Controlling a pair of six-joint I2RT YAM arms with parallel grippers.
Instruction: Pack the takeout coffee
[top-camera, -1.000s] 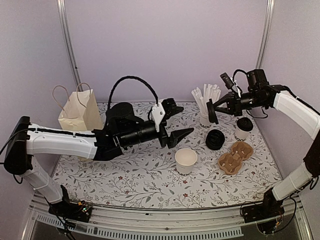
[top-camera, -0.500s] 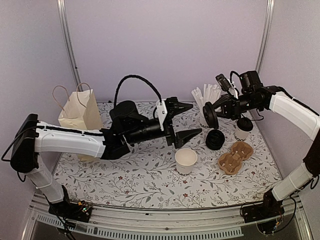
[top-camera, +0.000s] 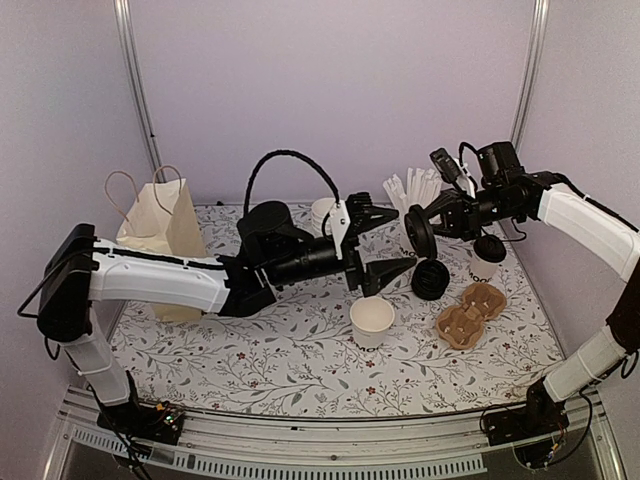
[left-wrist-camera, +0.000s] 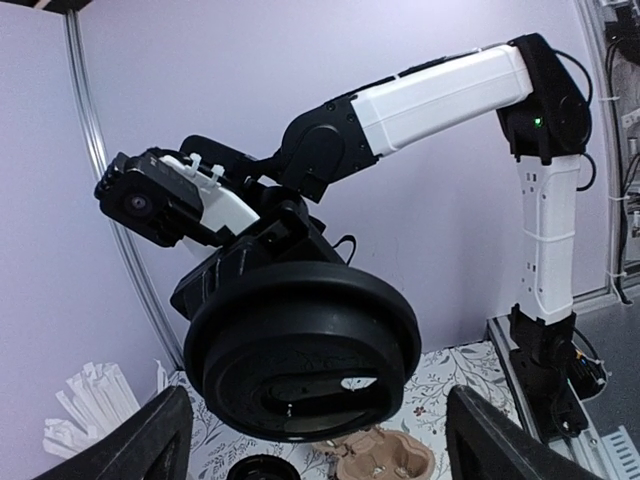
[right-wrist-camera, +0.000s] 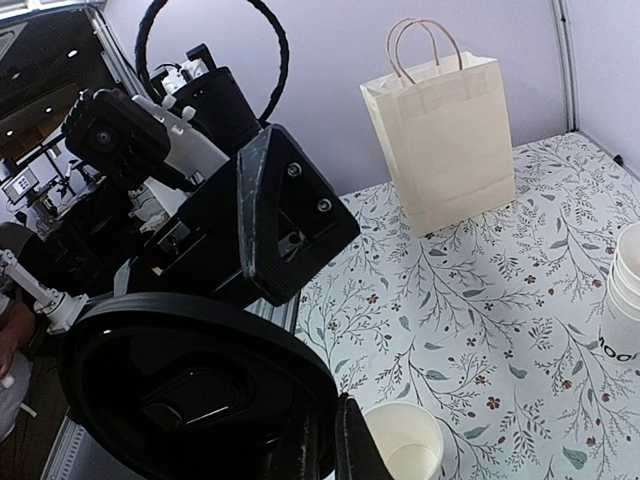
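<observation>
While the right end effector pinches a black lid by its rim and holds it on edge above the floral-print surface, the left end effector hangs directly opposite, its jaws spread wide and gripping nothing. The lid's round face is turned toward the left end effector and sits just off its fingertips; whether they touch it cannot be told. Below the left end effector, slightly toward the arm bases, an open paper cup stands upright on the surface without a lid. Beneath the right end effector rests a short stack of lids. Just to the outer side of that end effector, a lidded cup with black lettering stands upright. A brown cardboard carrier lies below the right end effector, nearer the arm bases than the lidded cup. Behind both end effectors stands a white cup of straws, and a stack of white cups stands behind the left one. A cream paper bag with loop handles stands upright, well apart to the left end effector's outer side
</observation>
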